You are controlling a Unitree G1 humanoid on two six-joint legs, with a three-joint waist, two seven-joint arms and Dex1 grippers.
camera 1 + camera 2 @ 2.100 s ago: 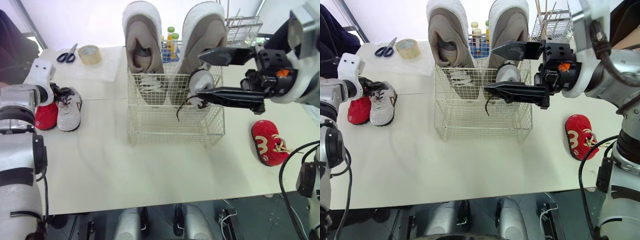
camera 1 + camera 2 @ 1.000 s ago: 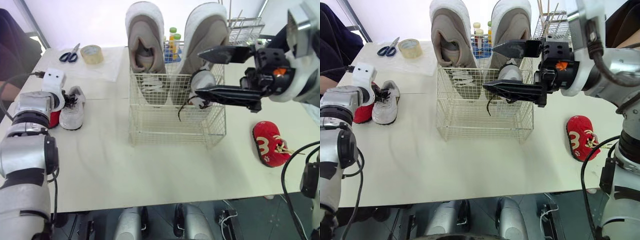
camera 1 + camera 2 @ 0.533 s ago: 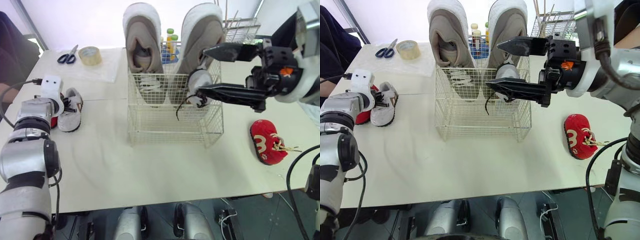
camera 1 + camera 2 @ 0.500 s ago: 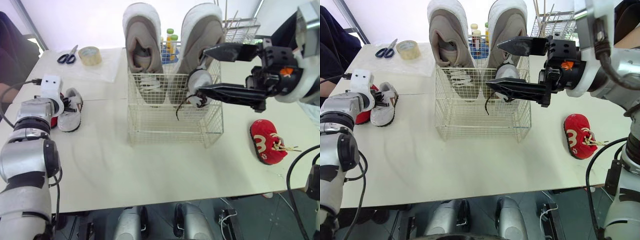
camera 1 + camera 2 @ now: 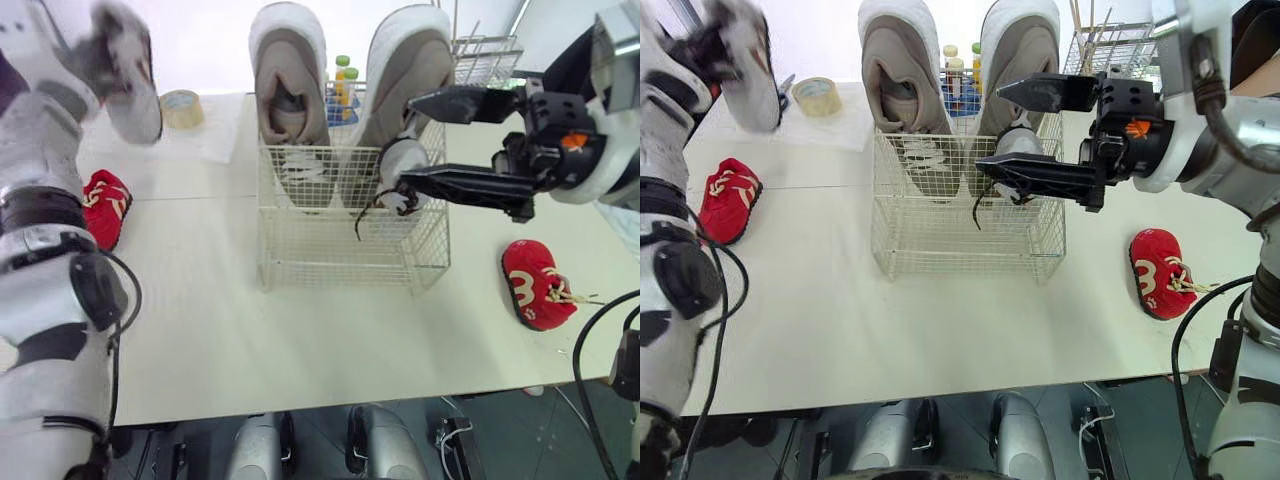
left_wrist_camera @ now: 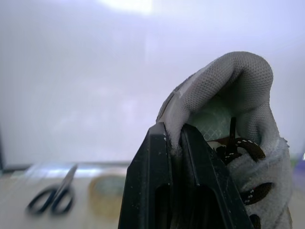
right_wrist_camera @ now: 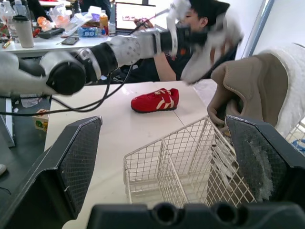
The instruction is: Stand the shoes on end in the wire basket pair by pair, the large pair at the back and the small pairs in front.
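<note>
Fingers point(image 6: 152, 167) of the left end effector point(image 6: 174, 136) pinch the heel rim of a small grey shoe point(image 6: 228, 90), held high over the table's point(image 5: 200, 330) left side. The right end effector point(image 5: 400, 142) gapes wide at the wire basket point(image 5: 340, 255), either side of the other grey shoe point(image 5: 402, 165), which stands before the large pair point(image 5: 290, 80). The left red shoe point(image 5: 103, 205) and right red shoe point(image 5: 533, 285) lie outside on the table.

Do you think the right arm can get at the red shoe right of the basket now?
Probably yes: the red shoe lies alone on the table beside that arm, and the right gripper is open, though its fingers flank the grey shoe in the basket.
</note>
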